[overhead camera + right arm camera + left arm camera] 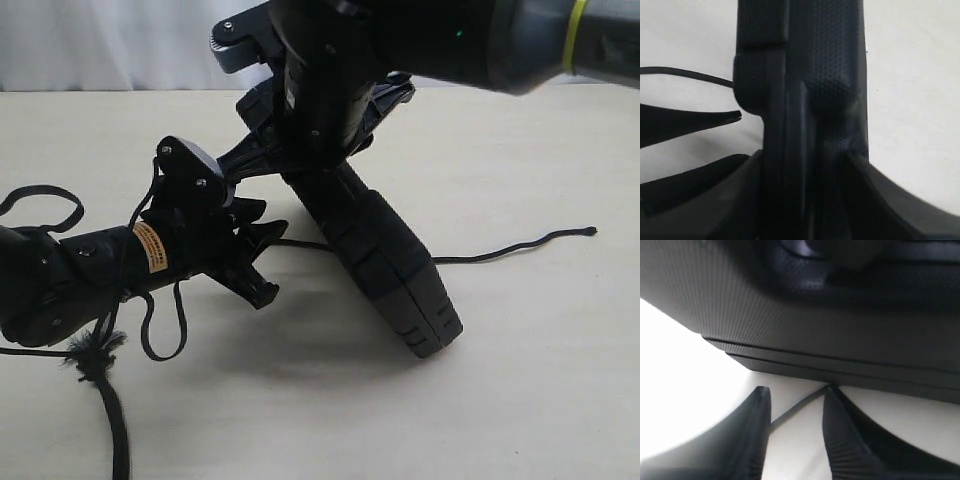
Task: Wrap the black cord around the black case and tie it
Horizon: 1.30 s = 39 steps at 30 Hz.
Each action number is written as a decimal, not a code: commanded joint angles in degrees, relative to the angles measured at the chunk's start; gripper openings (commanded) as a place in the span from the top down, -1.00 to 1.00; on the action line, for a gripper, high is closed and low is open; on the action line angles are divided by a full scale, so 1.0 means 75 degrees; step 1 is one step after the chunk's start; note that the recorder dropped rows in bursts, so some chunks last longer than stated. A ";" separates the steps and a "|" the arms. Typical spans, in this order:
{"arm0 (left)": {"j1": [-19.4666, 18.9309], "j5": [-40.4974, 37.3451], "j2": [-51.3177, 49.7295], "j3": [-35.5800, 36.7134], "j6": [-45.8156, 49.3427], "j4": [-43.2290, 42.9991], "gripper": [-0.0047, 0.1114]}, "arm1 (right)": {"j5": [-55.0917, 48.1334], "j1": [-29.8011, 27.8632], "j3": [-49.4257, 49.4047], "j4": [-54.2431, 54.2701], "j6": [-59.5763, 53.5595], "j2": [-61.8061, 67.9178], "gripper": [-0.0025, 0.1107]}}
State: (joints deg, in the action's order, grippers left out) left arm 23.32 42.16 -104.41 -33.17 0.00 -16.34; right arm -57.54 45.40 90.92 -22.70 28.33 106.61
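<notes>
Your right gripper clamps the case by its upper end and tilts it on its lower end, which lifts the underside off the table. Your left gripper, jaws apart, is above the cord running beneath, likely to draw it across.

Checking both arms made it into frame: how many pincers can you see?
2. The left pincer is low beside the black case, open, above the black cord; the right pincer is up top, clamped around the case's raised end.
</notes>
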 commanded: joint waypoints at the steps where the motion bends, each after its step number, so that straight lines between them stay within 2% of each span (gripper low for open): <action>1: 0.0014 0.0123 -0.0002 -0.0065 0.0000 0.0076 0.31 | -0.0142 0.0012 0.0042 0.0166 0.0028 -0.0208 -0.05; 6: 0.0014 0.0138 -0.0002 -0.0065 0.0000 0.0075 0.31 | -0.0112 0.0012 0.0042 0.0166 0.0028 -0.0808 -0.20; 11: 0.0014 0.0316 -0.0002 -0.0065 0.0000 0.0075 0.31 | -0.0396 0.0012 0.0042 0.0166 -0.0227 -0.1388 -0.20; 15: 0.0014 0.0316 -0.0002 -0.0065 0.0000 0.0075 0.31 | -0.1110 0.0012 0.0022 0.0166 -0.1280 -0.1870 -0.20; 18: 0.0014 0.0286 -0.0002 -0.0065 0.0000 0.0075 0.31 | -0.1398 0.0012 -0.0259 0.0166 -0.1529 -0.2281 -0.19; 23: 0.0014 0.0253 -0.0002 -0.0065 0.0000 0.0045 0.31 | 0.0215 0.0012 -0.2151 0.0279 -0.1432 -0.3663 -0.19; 24: 0.0014 0.0253 -0.0002 -0.0065 0.0000 0.0045 0.31 | 0.1269 0.0081 -0.2992 0.0396 -0.1439 -0.4068 -0.19; 27: 0.0014 0.0253 -0.0002 -0.0065 0.0000 0.0045 0.31 | 0.2696 0.0844 -0.4344 -0.0095 -0.1439 -0.4581 -0.13; 28: 0.0014 0.0235 -0.0002 -0.0065 0.0000 0.0048 0.31 | 0.3034 0.1525 -0.4933 -0.0712 -0.0902 -0.4784 -0.09; 29: 0.0014 0.0185 -0.0002 -0.0065 0.0000 0.0048 0.31 | 0.3047 0.1889 -0.5253 -0.1534 -0.0209 -0.4885 -0.08; 32: 0.0014 0.0065 -0.0002 -0.0065 0.0000 0.0048 0.31 | 0.1074 0.3599 -0.6657 -0.5513 0.4283 -0.5082 -0.08; 35: 0.0014 0.0065 -0.0002 -0.0065 0.0000 0.0048 0.31 | 0.0936 0.5180 -0.8359 -0.8020 0.7025 -0.5120 -0.08; 36: 0.0014 0.0065 -0.0002 -0.0065 0.0000 0.0048 0.31 | 0.0469 0.5695 -0.9001 -0.9108 0.9011 -0.5106 -0.08; 39: 0.0014 0.0065 -0.0002 -0.0065 0.0000 0.0048 0.31 | -0.0427 0.6043 -1.0073 -1.0300 1.1231 -0.5068 -0.08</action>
State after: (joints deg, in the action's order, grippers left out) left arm 23.32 40.45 -104.65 -33.17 0.32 -16.11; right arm -55.61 88.96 20.75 -91.09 96.91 68.48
